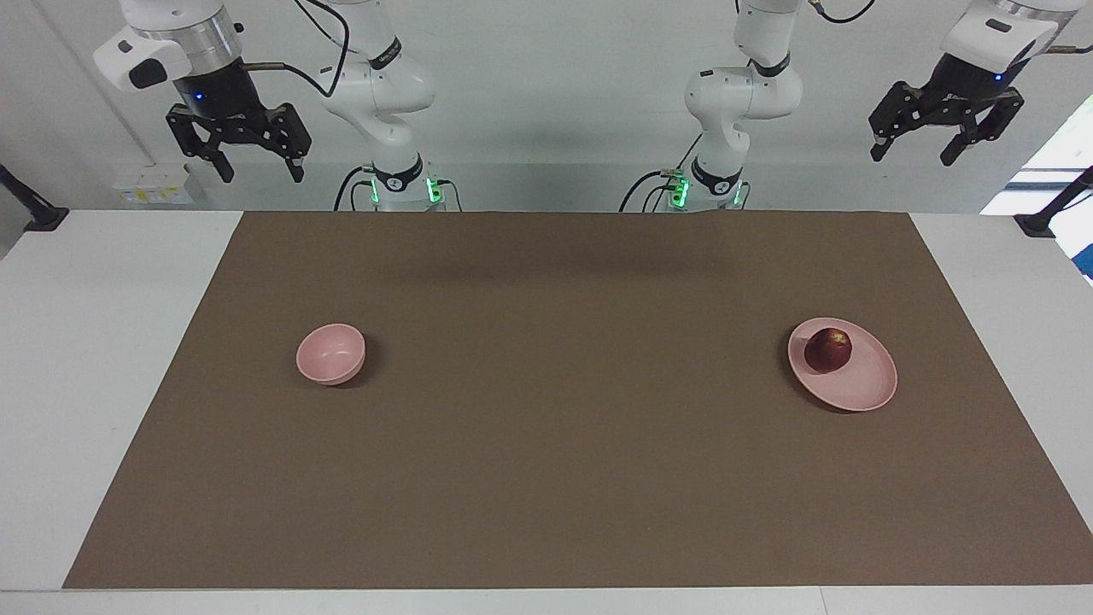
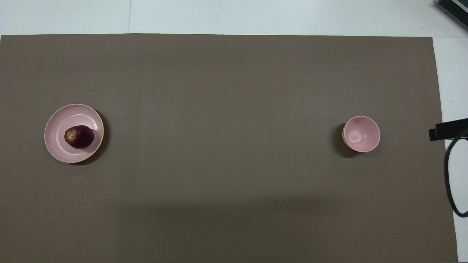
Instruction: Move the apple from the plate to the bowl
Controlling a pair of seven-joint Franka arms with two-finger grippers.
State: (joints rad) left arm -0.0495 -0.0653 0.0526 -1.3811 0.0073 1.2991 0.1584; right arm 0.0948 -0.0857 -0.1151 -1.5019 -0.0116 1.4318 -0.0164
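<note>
**Waiting to start: apple on the plate, both arms up**

Nothing of the move is done yet, judging by how things lie. The apple (image 1: 828, 349) sits on the plate (image 1: 862, 389), toward the left arm's end of the counter (image 1: 85, 384), on the part of the plate nearer the robots. The bowl (image 1: 330, 354) stands empty and well apart from it, toward the right arm's end, both resting on the brown mat (image 1: 564, 427).

The left gripper (image 1: 918, 152) hangs high above the counter's edge at its own end, jaws released and holding nothing. The right gripper (image 1: 260, 171) hangs likewise at its end, jaws spread and empty. Neither is near a task thing.

Everything is left: reaching down to the apple, grasping it, carrying it across the mat, and setting it in the bowl. The left arm looks the better placed for the pickup, though the bowl lies at the right arm's end.
</note>
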